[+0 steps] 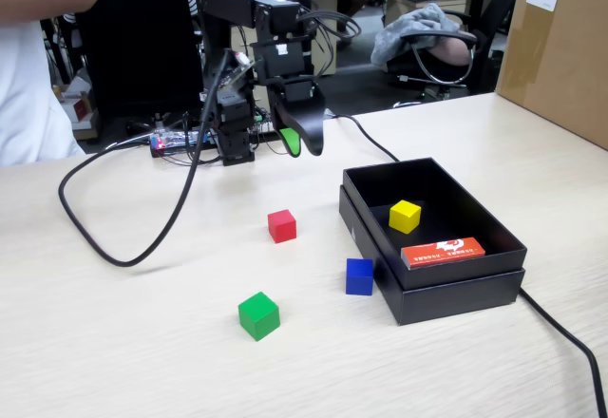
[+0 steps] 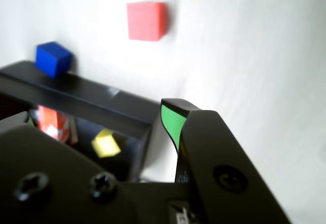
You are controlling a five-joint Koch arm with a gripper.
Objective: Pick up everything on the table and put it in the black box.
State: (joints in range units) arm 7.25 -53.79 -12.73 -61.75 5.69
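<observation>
Gripper [image 1: 302, 142] raised, nothing held; jaws open. Red cube [image 1: 281, 225], blue cube [image 1: 359, 275], green cube [image 1: 258, 315] below it on the table; yellow cube [image 1: 405, 216] boxed. Blue cube risks being missed, black box [image 1: 456, 285] wall crowded.

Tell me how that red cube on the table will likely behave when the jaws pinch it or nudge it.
The red cube has flat faces and rests flat on the table, so it should slide when nudged, not roll. Its opposite sides look parallel, which probably gives the jaws a steady pinch. It looks small and solid-coloured, so likely light; how hard it is cannot be told.
</observation>
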